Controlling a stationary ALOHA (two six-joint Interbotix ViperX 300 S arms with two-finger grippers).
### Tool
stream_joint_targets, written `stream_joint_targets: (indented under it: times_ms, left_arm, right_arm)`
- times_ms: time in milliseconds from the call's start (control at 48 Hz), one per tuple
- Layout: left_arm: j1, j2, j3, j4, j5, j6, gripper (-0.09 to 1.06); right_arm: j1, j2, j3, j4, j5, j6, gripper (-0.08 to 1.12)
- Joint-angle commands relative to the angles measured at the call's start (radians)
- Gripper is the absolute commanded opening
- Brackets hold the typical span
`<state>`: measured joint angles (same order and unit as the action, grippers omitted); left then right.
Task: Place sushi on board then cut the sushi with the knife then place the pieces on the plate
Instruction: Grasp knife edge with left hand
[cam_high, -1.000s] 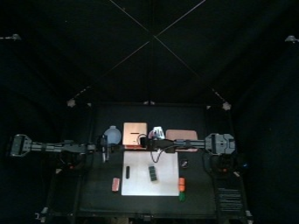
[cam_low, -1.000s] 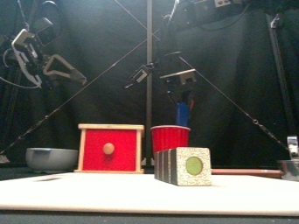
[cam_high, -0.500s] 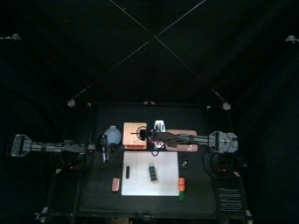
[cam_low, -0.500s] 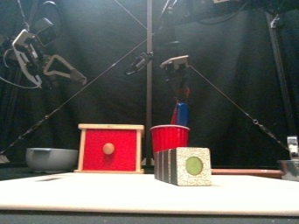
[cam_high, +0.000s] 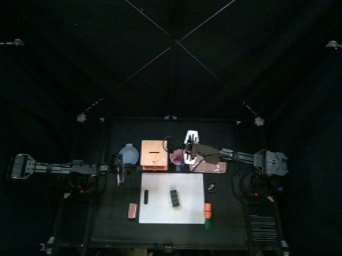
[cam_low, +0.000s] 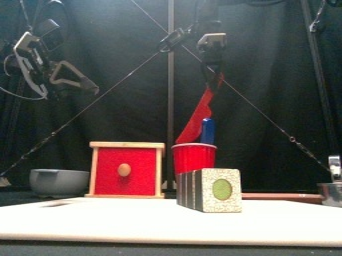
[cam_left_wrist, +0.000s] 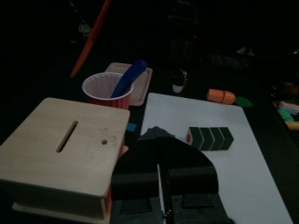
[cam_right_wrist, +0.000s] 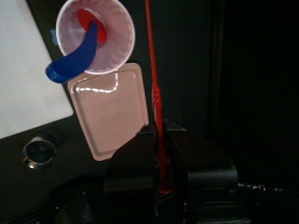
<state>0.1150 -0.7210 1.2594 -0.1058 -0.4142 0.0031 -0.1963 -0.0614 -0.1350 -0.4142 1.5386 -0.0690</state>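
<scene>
The red knife (cam_low: 201, 108) hangs tilted above the red cup (cam_low: 195, 158), clear of its rim. My right gripper (cam_low: 213, 55) is shut on its top end, and it shows as a thin red line (cam_right_wrist: 153, 96) in the right wrist view. The blue knife (cam_low: 207, 130) stays in the cup. The dark green sushi roll (cam_low: 210, 189) stands on the white board (cam_low: 160, 222), also visible from above (cam_high: 175, 198). The pink tray (cam_right_wrist: 111, 109) lies beside the cup. My left gripper (cam_left_wrist: 162, 179) rests shut at the table's left, near the wooden box (cam_left_wrist: 65, 149).
The wooden box with its red drawer front (cam_low: 127, 169) stands left of the cup, with the blue-grey bowl (cam_low: 59, 181) further left. A round metal cutter (cam_right_wrist: 41, 153) lies near the tray. Small orange toy foods (cam_high: 207, 210) lie beside the board.
My right gripper rose with the red knife, pulling it up out of the red cup. The left arm stayed still.
</scene>
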Motion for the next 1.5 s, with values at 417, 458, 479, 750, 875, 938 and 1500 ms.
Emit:
stream_joint_targets:
  times_ms: [417,458,479,750,875,938,1500]
  left_arm:
    - [-0.006,-0.026,-0.069,0.012,-0.012,0.002,-0.02]
    - [-0.006,-0.026,-0.074,0.017,-0.012,0.002,-0.02]
    - [-0.008,-0.028,-0.078,0.020,-0.012,0.003,-0.02]
    - [-0.049,-0.026,-0.087,0.052,-0.023,0.002,-0.02]
    - [-0.094,-0.026,-0.091,0.069,-0.052,0.002,-0.02]
    - [-0.112,-0.025,-0.094,0.081,-0.058,0.003,-0.02]
    - [-0.183,0.132,-0.160,0.074,-0.052,-0.003,0.61]
  right_arm:
    - [0.023,-0.431,0.304,0.150,-0.268,0.166,0.41]
    - [0.028,-0.460,0.351,0.166,-0.301,0.173,0.41]
    - [0.029,-0.476,0.374,0.173,-0.314,0.176,0.41]
    - [0.084,-0.709,0.707,0.290,-0.769,0.209,0.41]
    - [0.089,-0.744,0.839,0.374,-0.877,0.204,0.41]
    - [0.094,-0.742,0.876,0.402,-0.917,0.202,0.41]
    - [0.187,-0.615,1.039,0.445,-1.253,0.207,0.41]
